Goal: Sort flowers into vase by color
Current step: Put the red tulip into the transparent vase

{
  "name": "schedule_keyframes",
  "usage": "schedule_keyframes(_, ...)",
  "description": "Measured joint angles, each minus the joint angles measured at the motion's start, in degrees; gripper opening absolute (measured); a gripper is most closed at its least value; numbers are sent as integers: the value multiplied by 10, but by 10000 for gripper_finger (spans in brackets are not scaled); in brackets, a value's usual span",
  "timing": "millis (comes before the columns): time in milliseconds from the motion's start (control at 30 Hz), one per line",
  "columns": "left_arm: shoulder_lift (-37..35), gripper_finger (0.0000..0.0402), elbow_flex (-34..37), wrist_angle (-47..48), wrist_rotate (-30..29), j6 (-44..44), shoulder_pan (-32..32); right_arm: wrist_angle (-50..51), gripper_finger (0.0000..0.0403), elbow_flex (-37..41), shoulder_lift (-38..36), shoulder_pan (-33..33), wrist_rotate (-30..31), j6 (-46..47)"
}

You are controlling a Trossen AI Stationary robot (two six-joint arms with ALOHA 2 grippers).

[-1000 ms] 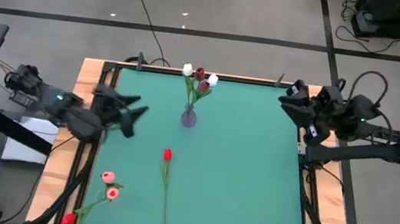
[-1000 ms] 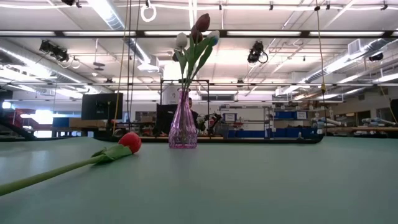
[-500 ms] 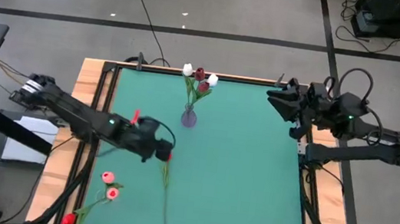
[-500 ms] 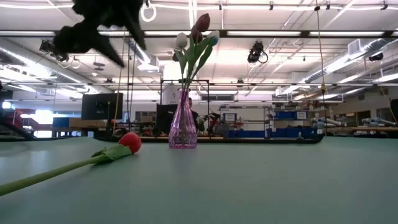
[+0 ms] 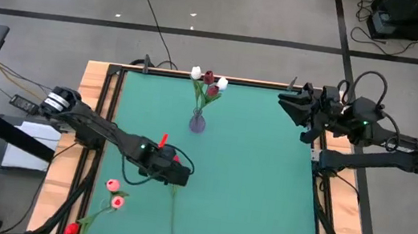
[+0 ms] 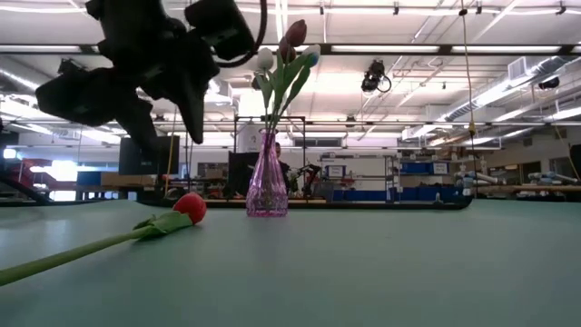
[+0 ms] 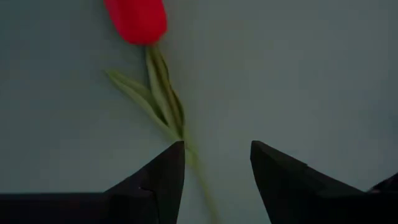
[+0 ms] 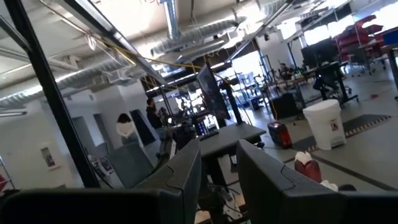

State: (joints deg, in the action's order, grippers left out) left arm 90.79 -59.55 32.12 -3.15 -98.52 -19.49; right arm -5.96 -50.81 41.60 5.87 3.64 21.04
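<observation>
A bright red tulip [image 7: 137,18] lies flat on the green table, its stem [image 5: 173,209] running toward the near edge. My left gripper [image 7: 214,158] is open and hovers above it [image 6: 171,132], one finger on each side of the stem just below the leaves, touching nothing. In the high view the gripper [image 5: 179,175] hides most of the leaves. A pink glass vase [image 5: 198,121] stands mid-table toward the far edge, holding white and dark red tulips [image 5: 209,81]. My right gripper [image 5: 285,103] waits open, raised at the far right corner.
Two pink tulips [image 5: 115,193] and another red tulip [image 5: 71,231] lie by the near left corner. The wooden table frame [image 5: 91,93] borders the green mat. Bare mat spreads across the right half [image 5: 264,189].
My left arm has swung from the table's left edge out to the middle and come down over the red tulip, fingers pointing down. My right arm has turned a little toward the table at the far right corner. The flowers have stayed put.
</observation>
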Motion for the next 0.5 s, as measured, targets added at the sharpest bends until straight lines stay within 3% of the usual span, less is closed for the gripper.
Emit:
schedule_keyframes(167, 22, 207, 0, -14, 28, -66, 0, 0, 112, 0, 0, 0, 33, 14)
schedule_keyframes(500, 89, 262, 0, -65, 42, -95, -4, 10, 112, 0, 1, 0, 42, 27)
